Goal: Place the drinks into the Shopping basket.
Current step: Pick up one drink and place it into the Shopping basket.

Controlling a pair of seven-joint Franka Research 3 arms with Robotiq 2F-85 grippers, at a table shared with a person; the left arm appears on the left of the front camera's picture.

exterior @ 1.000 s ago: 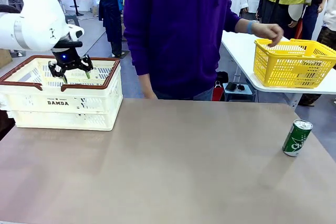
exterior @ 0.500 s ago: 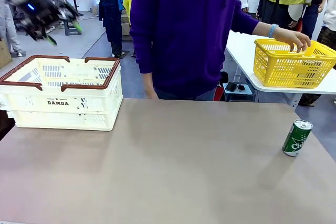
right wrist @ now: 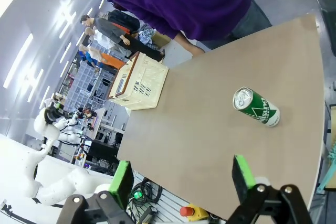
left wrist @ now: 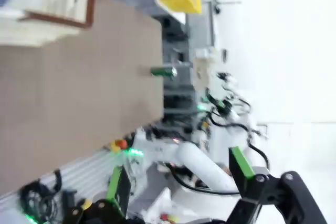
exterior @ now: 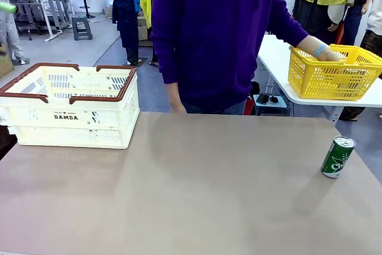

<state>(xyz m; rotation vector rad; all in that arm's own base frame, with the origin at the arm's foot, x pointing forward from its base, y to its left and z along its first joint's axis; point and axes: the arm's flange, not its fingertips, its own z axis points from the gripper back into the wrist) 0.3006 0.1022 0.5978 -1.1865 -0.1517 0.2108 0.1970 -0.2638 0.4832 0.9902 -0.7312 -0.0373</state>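
One green can (exterior: 338, 156) stands upright on the bench (exterior: 179, 195) | ahead of my right jaws, spread wide and empty | left jaws also spread, far farther off.

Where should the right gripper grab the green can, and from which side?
Take the green can around its mid-body. It stands upright and alone near the right edge of the table, so the open right gripper can likely come level from the robot's side.

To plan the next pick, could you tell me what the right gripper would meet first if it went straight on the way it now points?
Probably the bare table; the green can sits just off the line of the right gripper.
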